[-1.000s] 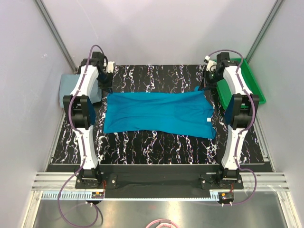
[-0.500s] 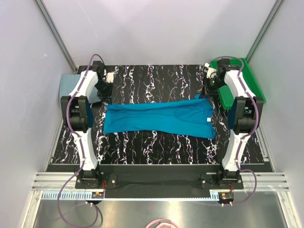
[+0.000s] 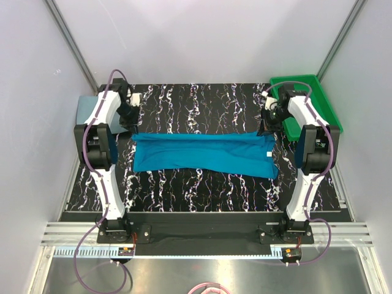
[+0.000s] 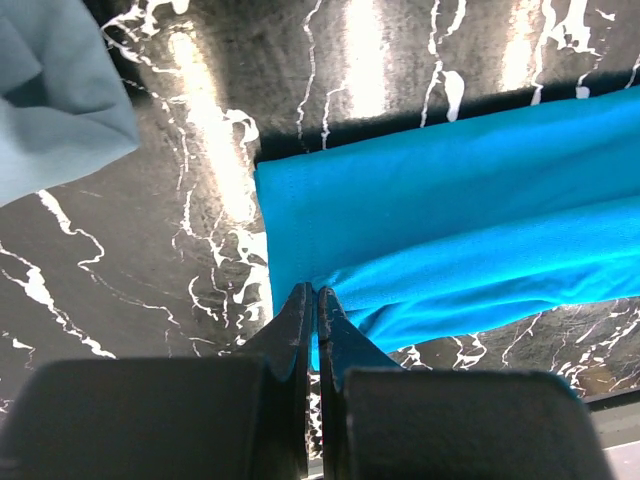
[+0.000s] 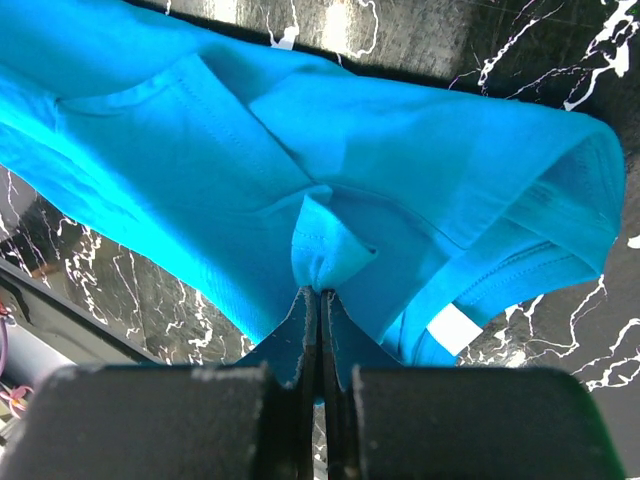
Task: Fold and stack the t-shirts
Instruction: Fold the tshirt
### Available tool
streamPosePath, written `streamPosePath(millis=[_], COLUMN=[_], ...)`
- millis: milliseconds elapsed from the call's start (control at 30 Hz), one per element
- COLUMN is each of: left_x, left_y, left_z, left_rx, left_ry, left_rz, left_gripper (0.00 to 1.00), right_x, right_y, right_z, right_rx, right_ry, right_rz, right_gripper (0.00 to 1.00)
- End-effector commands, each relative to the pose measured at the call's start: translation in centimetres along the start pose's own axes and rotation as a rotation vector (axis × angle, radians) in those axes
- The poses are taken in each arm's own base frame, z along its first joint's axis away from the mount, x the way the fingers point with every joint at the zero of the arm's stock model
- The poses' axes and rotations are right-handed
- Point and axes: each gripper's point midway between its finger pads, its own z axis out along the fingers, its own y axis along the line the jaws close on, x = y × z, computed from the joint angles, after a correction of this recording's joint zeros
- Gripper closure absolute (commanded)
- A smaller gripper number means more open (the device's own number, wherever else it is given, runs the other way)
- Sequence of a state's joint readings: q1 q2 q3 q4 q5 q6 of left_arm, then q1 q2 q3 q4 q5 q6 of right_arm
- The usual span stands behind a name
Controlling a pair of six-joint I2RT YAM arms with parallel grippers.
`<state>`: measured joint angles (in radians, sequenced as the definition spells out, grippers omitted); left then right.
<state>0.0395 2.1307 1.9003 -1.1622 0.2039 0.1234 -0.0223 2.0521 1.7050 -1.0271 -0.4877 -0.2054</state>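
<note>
The bright teal-blue t-shirt (image 3: pixel 205 153) lies across the middle of the black marbled table, its far edge lifted and drawn toward the near side. My left gripper (image 3: pixel 133 124) is shut on the shirt's far left corner (image 4: pixel 300 290). My right gripper (image 3: pixel 264 125) is shut on the shirt's far right corner (image 5: pixel 325 262). The shirt fills the right wrist view (image 5: pixel 300 170), its white label (image 5: pixel 452 328) showing. The pale grey-blue t-shirt (image 3: pixel 86 110) lies folded at the table's far left and also shows in the left wrist view (image 4: pixel 55 90).
A green plastic tray (image 3: pixel 318 92) stands at the far right, just behind my right arm. Grey walls close in the table on the left, right and far sides. Bare table lies beyond and in front of the teal shirt.
Both grippers have carried the teal shirt's far edge toward the near side, folding it over. The shirt now looks narrower front to back.
</note>
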Motion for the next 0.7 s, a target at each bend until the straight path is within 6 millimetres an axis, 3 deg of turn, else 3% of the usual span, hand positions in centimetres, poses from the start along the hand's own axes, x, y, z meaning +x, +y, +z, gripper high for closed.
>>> streamPosePath(millis=[0, 467, 667], left_x=[-0.5, 2.0, 3.3], left_y=[1.1, 0.3, -0.5], left_z=[-0.9, 1.1, 1.4], left_rx=[-0.039, 0.027, 0.080], left_ry=[-0.017, 0.094, 0.138], left_rz=[0.005, 0.001, 0.005], left_gripper=[1.00, 1.00, 0.94], right_x=[-0.1, 2.2, 2.7], right_y=[0.4, 0.2, 0.1], right_z=[-1.5, -0.3, -0.2], right_rx=[0.015, -0.004, -0.005], right_ry=[-0.028, 0.040, 0.065], right_rz=[-0.046, -0.022, -0.026], right_gripper=[1.00, 1.00, 1.00])
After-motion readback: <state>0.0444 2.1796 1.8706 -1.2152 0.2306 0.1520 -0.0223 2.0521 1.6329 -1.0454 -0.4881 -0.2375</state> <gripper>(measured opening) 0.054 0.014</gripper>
